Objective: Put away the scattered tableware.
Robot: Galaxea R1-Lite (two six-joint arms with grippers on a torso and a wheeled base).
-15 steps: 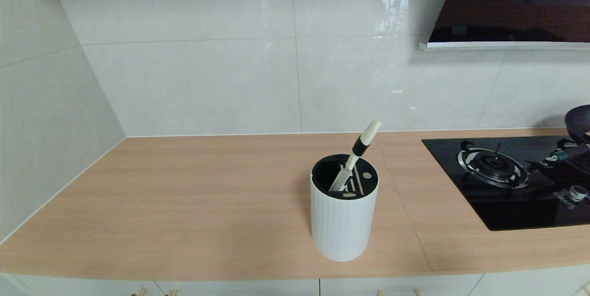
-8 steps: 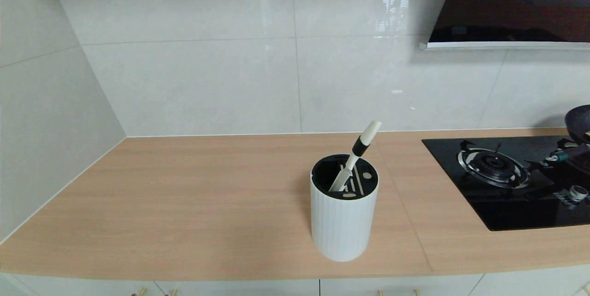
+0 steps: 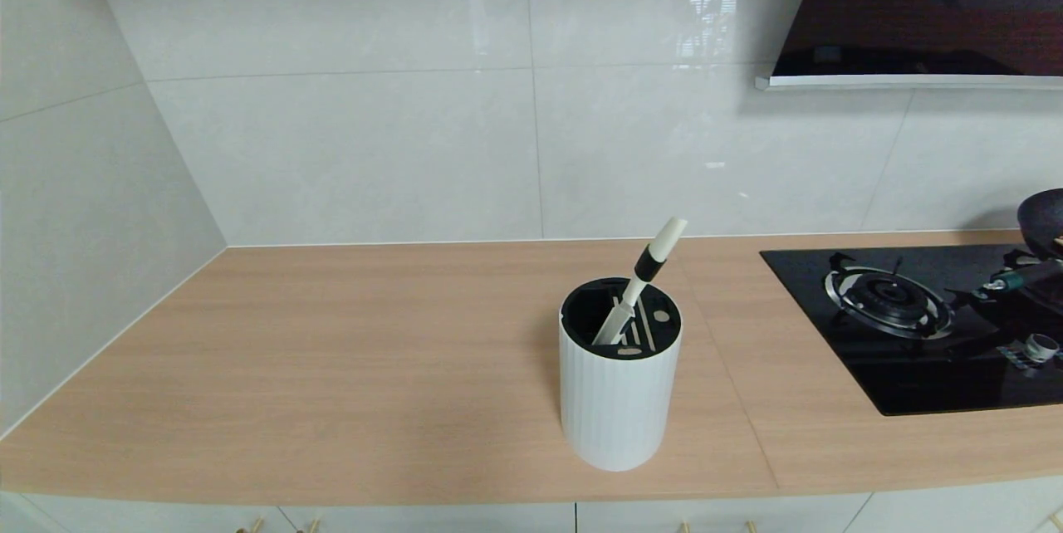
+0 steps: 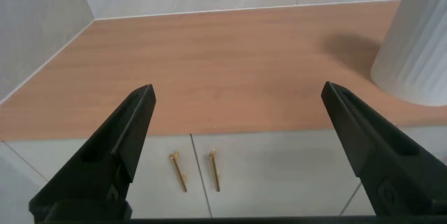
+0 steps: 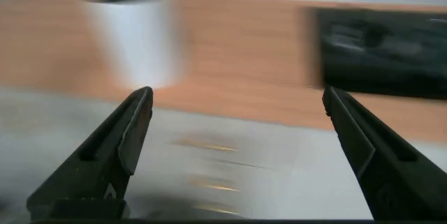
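A white ribbed utensil holder (image 3: 619, 379) with a black slotted top stands on the wooden counter (image 3: 332, 367) near its front edge. A knife (image 3: 641, 280) with a cream and black handle leans in it, handle up and to the right. My left gripper (image 4: 237, 147) is open, low in front of the counter edge, with the holder (image 4: 413, 42) off to one side. My right gripper (image 5: 237, 147) is open too, also in front of the counter, facing the holder (image 5: 136, 39) and the hob (image 5: 380, 49).
A black gas hob (image 3: 922, 317) with a burner sits at the right of the counter, with a dark pan (image 3: 1042, 222) at its far edge. A range hood (image 3: 922, 10) hangs above. White cabinet doors with brass handles (image 4: 195, 172) lie below the counter. Tiled walls close the back and left.
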